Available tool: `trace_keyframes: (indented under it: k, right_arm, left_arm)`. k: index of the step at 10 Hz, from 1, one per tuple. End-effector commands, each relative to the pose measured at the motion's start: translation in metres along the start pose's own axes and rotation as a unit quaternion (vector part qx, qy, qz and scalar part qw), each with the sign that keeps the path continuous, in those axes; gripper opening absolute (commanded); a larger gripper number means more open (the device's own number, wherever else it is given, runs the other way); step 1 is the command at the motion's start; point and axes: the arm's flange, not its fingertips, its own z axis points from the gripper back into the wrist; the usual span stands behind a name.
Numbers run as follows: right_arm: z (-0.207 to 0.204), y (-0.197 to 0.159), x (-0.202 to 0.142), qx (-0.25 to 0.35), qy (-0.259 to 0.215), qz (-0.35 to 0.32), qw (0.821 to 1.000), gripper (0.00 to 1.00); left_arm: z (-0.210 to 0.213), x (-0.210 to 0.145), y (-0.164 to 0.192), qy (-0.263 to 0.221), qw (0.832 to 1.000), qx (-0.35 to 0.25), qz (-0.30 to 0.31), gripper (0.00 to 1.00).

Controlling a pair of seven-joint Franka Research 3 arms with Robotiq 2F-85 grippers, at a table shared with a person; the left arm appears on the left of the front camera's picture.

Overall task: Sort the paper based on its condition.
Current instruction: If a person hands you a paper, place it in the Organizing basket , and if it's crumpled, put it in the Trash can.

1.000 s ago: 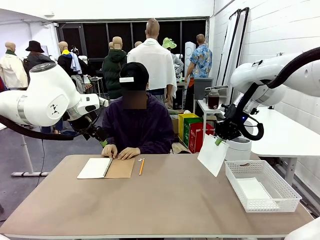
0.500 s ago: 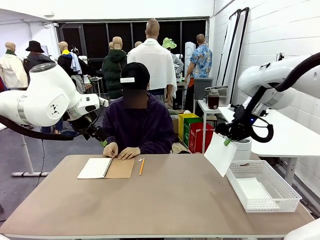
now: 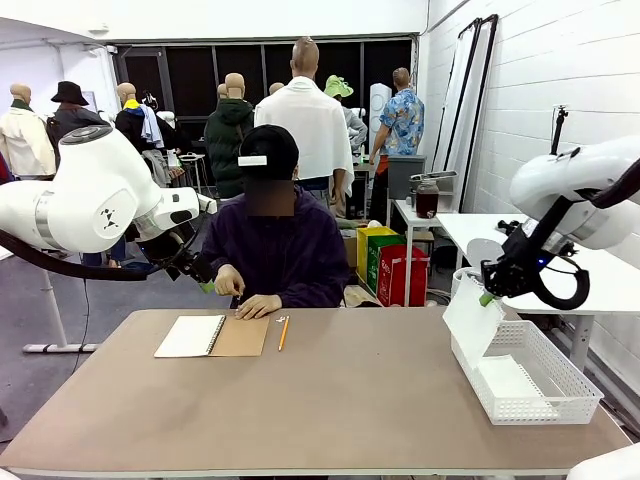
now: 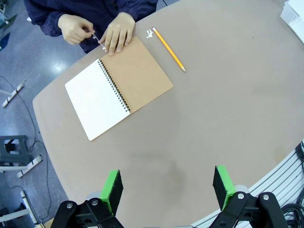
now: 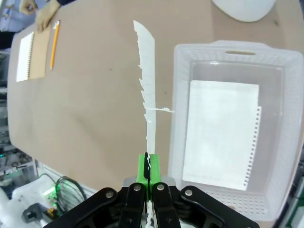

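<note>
My right gripper (image 5: pixel 148 172) is pinched tight on a thin white sheet of paper with a torn, jagged edge (image 5: pixel 147 90). In the front view, this gripper (image 3: pixel 487 298) holds the torn sheet (image 3: pixel 472 318) by its top corner, and the sheet hangs down in the air at the far left corner of the white plastic basket with small holes (image 3: pixel 560 375). The basket sits on the right side of the brown table (image 3: pixel 330 400). Inside the basket lies another flat white sheet with little punched holes along one side (image 5: pixel 221 135).

My left gripper (image 4: pixel 167 186) has its green pads (image 4: pixel 112 186) wide apart and holds nothing. It hangs high above the table, on the left side.

Below it lies an open spiral notebook with a brown cardboard cover (image 4: pixel 118 92). A yellow pencil (image 4: pixel 168 49) lies just beside the notebook. A person in a dark top sits at the far side. One hand (image 4: pixel 118 33) rests on the notebook's corner. The other hand (image 4: pixel 75 27) is lifted a little and pinches something small.
</note>
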Motion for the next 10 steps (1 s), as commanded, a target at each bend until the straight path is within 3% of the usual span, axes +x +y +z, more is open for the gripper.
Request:
trace_keyframes:
  k: [1, 3, 6, 10]
  right_arm:
    - [-0.004, -0.016, -0.001, -0.011, -0.013, 0.007, 1.000, 0.00]
    - [-0.008, -0.035, 0.005, -0.012, -0.005, 0.007, 1.000, 0.00]
    - [-0.015, -0.058, 0.019, 0.004, 0.045, 0.012, 0.999, 0.00]
    - [-0.043, -0.069, 0.020, 0.014, 0.055, 0.000, 0.998, 0.00]
  left_arm:
    - [0.001, 0.000, 0.001, -0.003, 1.000, -0.005, 0.002, 1.00]
    - [0.001, 0.000, 0.001, -0.003, 1.000, -0.005, 0.002, 1.00]
    - [0.001, 0.000, 0.001, -0.003, 1.000, -0.005, 0.002, 1.00]
    - [0.001, 0.000, 0.001, -0.003, 1.000, -0.005, 0.002, 1.00]
